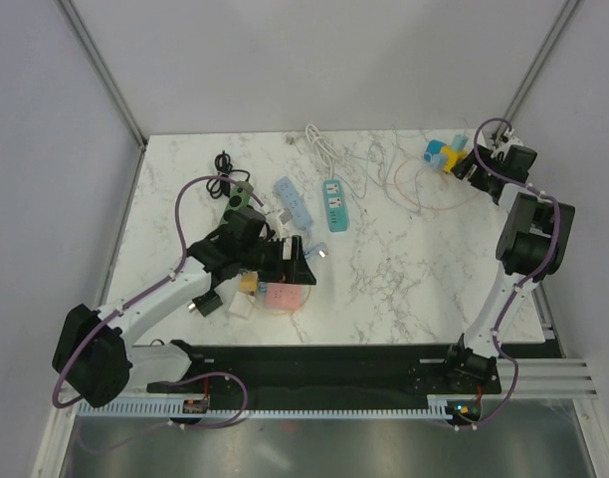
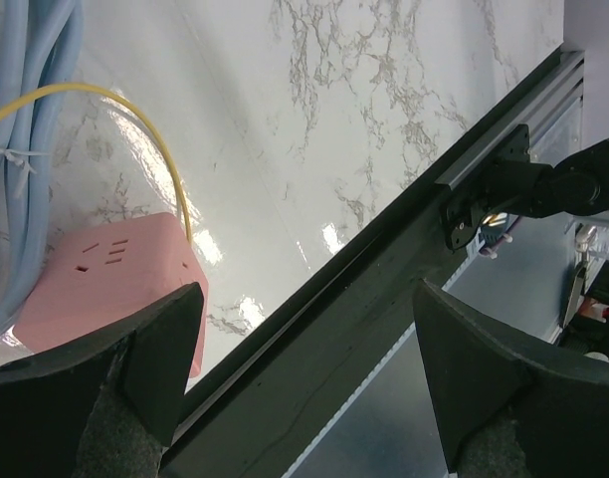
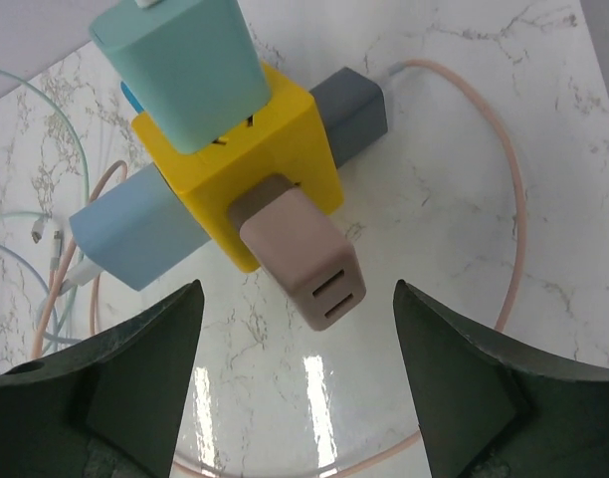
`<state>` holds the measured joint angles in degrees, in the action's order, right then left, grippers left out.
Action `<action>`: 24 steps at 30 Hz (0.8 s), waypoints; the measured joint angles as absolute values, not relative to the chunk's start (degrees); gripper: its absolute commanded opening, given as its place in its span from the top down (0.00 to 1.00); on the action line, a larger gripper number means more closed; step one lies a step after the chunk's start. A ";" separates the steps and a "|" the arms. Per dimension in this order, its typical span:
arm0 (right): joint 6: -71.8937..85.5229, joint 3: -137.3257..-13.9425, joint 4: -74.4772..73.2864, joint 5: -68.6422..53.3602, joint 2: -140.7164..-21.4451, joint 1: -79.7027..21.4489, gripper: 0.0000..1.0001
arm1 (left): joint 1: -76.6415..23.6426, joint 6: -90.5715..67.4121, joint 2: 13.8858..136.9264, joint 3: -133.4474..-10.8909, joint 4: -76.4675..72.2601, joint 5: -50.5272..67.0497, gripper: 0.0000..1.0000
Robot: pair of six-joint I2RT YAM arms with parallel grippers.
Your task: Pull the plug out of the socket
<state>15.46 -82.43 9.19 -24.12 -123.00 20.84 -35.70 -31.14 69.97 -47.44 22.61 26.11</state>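
The right gripper (image 3: 295, 304) spreads wide at the yellow socket cube (image 3: 285, 139) (plugs (image 3: 185, 70) seated) — left gripper (image 2: 306, 309) wide beside pink socket (image 2: 105, 284).

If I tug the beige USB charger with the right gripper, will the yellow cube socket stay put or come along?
The yellow cube socket sits loose on the smooth marble tabletop, so it will probably slide or lift with the beige USB charger. Five plugs stick out on different sides, so it may tip or roll. Nothing visible braces it.

Marble table (image 1: 404, 289) with teal power strip (image 1: 333, 204), pink socket block (image 1: 282, 297), plug-studded yellow cube (image 3: 280, 139)
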 measured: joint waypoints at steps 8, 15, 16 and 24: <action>13.28 -89.56 8.14 -26.09 -127.61 20.84 0.20 | -35.70 -30.72 71.88 -48.58 22.57 26.11 0.09; 13.69 -91.44 8.23 -30.37 -130.19 20.84 0.39 | -35.70 -30.55 73.06 -49.23 22.44 26.11 0.10; 13.82 -91.44 8.19 -30.79 -130.23 20.84 0.49 | -35.70 -30.55 73.28 -49.25 22.39 26.13 0.11; 16.95 -87.33 11.64 -31.03 -128.14 20.67 0.76 | -35.70 -30.55 73.60 -49.65 22.35 26.24 0.12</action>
